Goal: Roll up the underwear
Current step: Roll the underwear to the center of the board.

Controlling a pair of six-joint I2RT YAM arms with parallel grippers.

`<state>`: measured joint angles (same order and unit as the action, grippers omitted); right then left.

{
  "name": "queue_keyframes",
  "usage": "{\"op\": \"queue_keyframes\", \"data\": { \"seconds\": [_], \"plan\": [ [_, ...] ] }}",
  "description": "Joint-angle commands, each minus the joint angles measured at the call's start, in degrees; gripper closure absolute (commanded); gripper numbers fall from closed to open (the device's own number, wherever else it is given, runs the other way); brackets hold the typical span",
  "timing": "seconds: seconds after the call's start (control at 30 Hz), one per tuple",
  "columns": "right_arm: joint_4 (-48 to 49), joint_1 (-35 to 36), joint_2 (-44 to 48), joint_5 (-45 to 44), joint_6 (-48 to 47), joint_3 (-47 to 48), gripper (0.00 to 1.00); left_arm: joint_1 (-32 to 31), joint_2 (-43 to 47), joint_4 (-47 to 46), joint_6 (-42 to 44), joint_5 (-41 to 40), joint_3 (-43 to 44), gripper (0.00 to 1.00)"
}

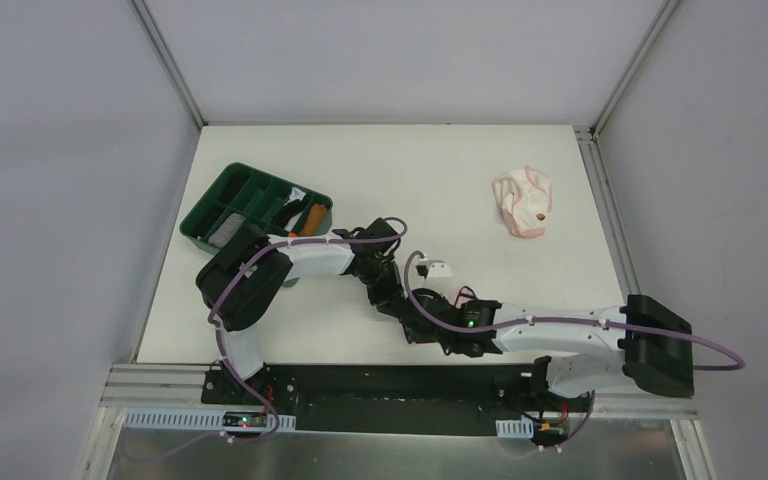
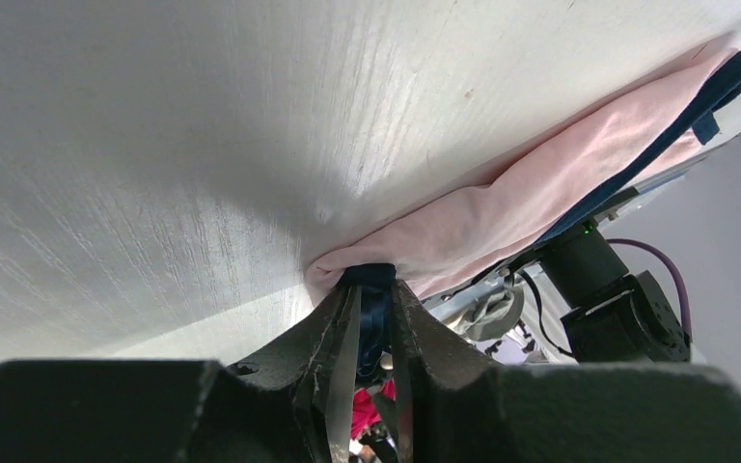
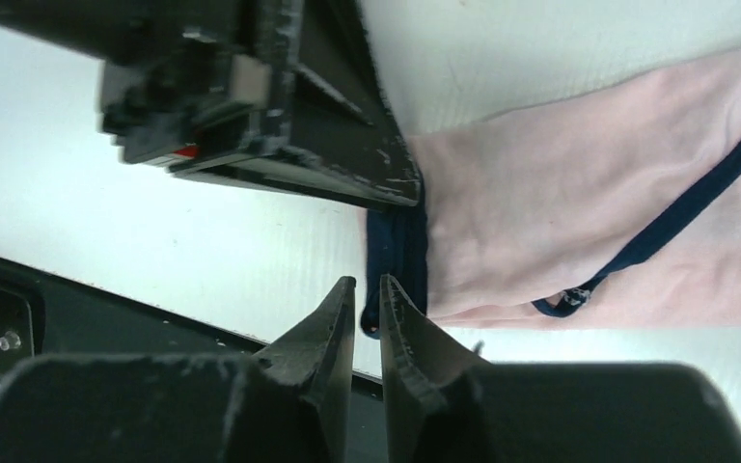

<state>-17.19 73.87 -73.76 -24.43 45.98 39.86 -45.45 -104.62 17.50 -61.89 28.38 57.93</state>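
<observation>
- The left gripper [image 2: 374, 282] has its fingers clamped on the dark navy hem at one end of the pink underwear [image 2: 526, 198]. The hem sits bunched between the two tips.
- From that pinch, the pink underwear stretches away along the white table [image 1: 410, 165] as a long, loosely gathered band, and its navy edging [image 3: 680, 204] runs along the far side.
- The right gripper [image 3: 368, 283] points at the same end of the garment, just beside the left gripper's fingertip. Its fingers stand a thin slit apart, and a sliver of navy hem shows through the slit. I cannot tell whether they touch the cloth.
- In the top view both wrists meet low in the middle of the table, near its front edge, and they cover this garment.
- The paler pink-white underwear [image 1: 522, 203] lies crumpled at the far right of the table, well apart from both arms.
- A green compartment tray [image 1: 203, 203] sits at the far left, partly behind the left arm, with an orange rolled cloth [image 1: 310, 218] in it.
</observation>
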Motion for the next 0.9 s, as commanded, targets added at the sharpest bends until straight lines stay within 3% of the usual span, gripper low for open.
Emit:
{"op": "queue_keyframes", "data": {
  "seconds": [0.0,0.33,0.87],
  "plan": [
    [-3.33,3.42,-0.02,-7.79,-2.44,4.84,0.82,-1.17,-2.54,4.04,2.83,-6.3,-2.77,0.8],
    [-3.81,4.69,-8.9,-7.74,-3.4,8.7,0.74,-1.17,-2.34,4.04,2.74,-6.36,-2.93,0.79],
    [-12.18,6.86,-17.9,-13.42,-2.45,12.61,0.63,-1.22,-1.18,4.04,2.56,-6.64,-3.61,0.79]
  ]
}}
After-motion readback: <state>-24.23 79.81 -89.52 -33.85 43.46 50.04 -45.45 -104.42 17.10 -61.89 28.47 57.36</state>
